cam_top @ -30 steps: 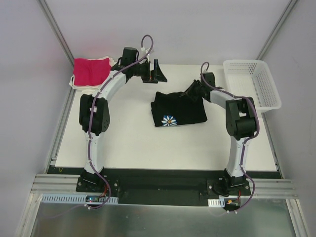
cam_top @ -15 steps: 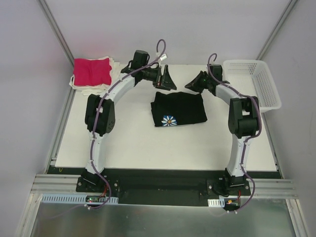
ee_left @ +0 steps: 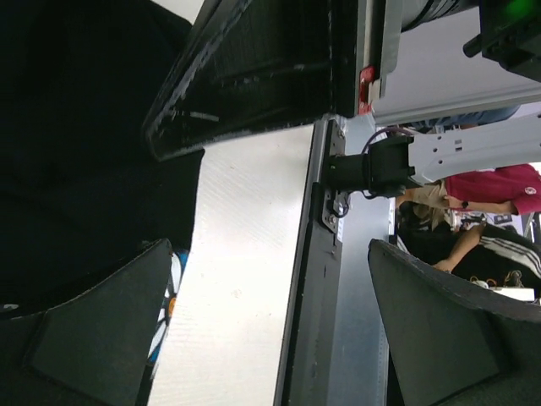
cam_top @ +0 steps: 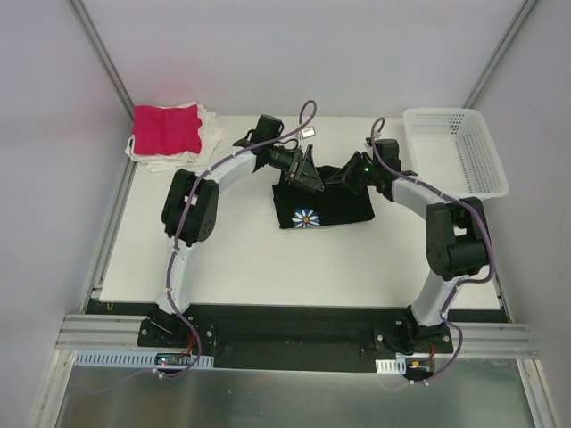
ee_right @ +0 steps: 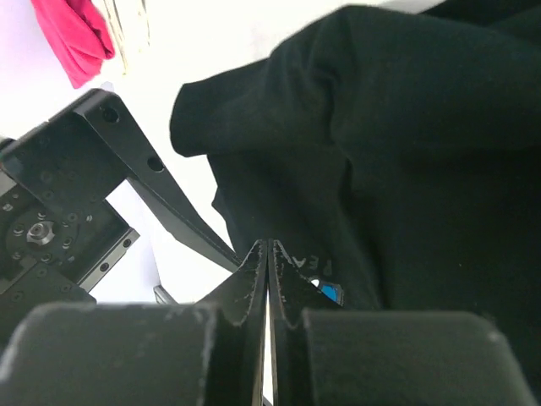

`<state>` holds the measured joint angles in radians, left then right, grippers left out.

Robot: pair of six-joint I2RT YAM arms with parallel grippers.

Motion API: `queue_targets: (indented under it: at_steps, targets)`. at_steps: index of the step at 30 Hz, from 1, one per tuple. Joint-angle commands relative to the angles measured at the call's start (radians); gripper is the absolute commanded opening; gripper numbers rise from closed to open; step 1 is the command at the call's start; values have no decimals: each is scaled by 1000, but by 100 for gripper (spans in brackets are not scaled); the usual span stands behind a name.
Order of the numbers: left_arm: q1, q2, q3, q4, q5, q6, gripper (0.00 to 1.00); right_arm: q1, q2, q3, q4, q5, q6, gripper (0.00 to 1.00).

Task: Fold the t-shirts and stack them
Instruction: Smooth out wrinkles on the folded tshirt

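A folded black t-shirt [cam_top: 332, 203] with a blue daisy print [cam_top: 307, 218] lies mid-table. My left gripper [cam_top: 309, 171] hangs open over its back left edge. In the left wrist view the left gripper [ee_left: 270, 338] has nothing between its fingers, with the black shirt [ee_left: 76, 152] to the left. My right gripper [cam_top: 344, 175] is shut at the shirt's back edge, close beside the left one. In the right wrist view the right gripper [ee_right: 268, 254] is shut on nothing above the black cloth [ee_right: 406, 127]. A pink t-shirt [cam_top: 167, 129] tops the cream ones [cam_top: 211, 134] at the back left.
A white mesh basket [cam_top: 455, 152] stands at the back right corner. Grey walls and metal rails close in the table's left and right sides. A black base rail [cam_top: 285, 321] runs along the near edge.
The left arm has swung right and down from the back toward the black shirt, staying open. The right gripper lifted off the shirt, then came back over its back edge, staying shut.
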<state>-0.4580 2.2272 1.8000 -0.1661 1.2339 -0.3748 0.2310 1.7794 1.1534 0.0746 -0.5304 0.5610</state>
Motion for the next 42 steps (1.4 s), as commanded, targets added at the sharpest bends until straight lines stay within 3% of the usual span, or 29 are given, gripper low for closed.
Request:
queue_targets:
  at_steps: [1,8,18,34,38,42]
  targets:
    - [-1,74,53,33,44,27,99,16,78,12,74,-37,40,1]
    - [18,213,188,39,24,-9,99,10,224,127,70,-52,53,1]
    - [64,250,193,56,32,-29,99,-39,348,259,45,-74,70,1]
    - [120,184,145,56,13,-16,99,-134,318,250,37,-51,54,1]
    - [120,120,174,54,-10,-41,99,-115,247,244,33,-52,57,2]
    - [120,46,164,53,-83,-27,99,-38,225,253,39,-66,71,9]
